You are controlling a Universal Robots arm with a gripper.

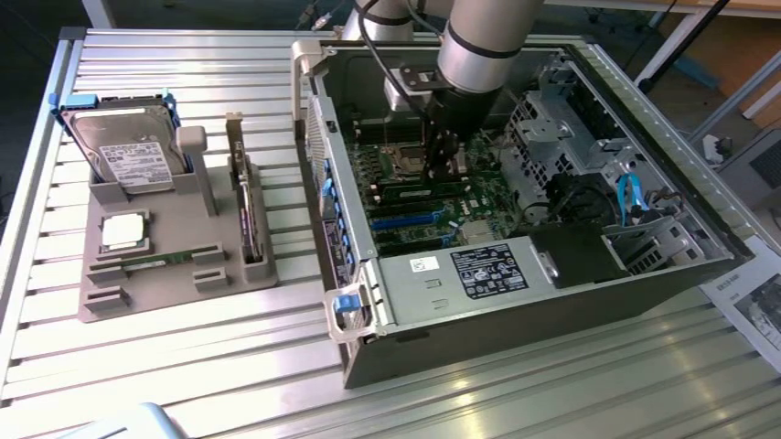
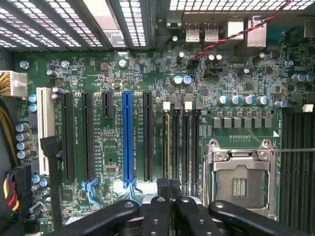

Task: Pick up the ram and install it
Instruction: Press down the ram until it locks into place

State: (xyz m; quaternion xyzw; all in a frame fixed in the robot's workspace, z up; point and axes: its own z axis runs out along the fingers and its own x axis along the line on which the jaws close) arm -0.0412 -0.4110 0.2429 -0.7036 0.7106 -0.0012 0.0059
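Down inside the open computer case (image 1: 635, 274) sits the claw (image 1: 442, 151), fingers pressed together, hanging just above the green motherboard (image 1: 427, 197) near its middle. From the wrist view, the claw (image 2: 172, 196) closes over the near end of the bank of black memory slots (image 2: 181, 142), and a thin green strip stands in the slot right under the fingers: that looks like the ram (image 2: 168, 142), seated on its edge, though whether the fingers still pinch it or merely touch its end cannot be told. Just beside those slots lies the empty processor socket (image 2: 239, 184) with its silver frame, and on the other side runs the blue expansion slot (image 2: 127, 137) among black ones. Moving outward in the exterior view, the grey arm (image 1: 488, 41) drops into the case from above, and a blue cable (image 1: 628, 197) curls by the drive cage toward the exterior view's right. Outside the case, on the slatted metal table (image 1: 183, 366), a grey holder tray (image 1: 171, 256) carries a hard drive (image 1: 128, 151) standing upright, a square silver processor chip (image 1: 124, 231) lying flat, a second green ram strip (image 1: 159, 262) lying in its groove, and a dark expansion card (image 1: 244, 215) on its edge.
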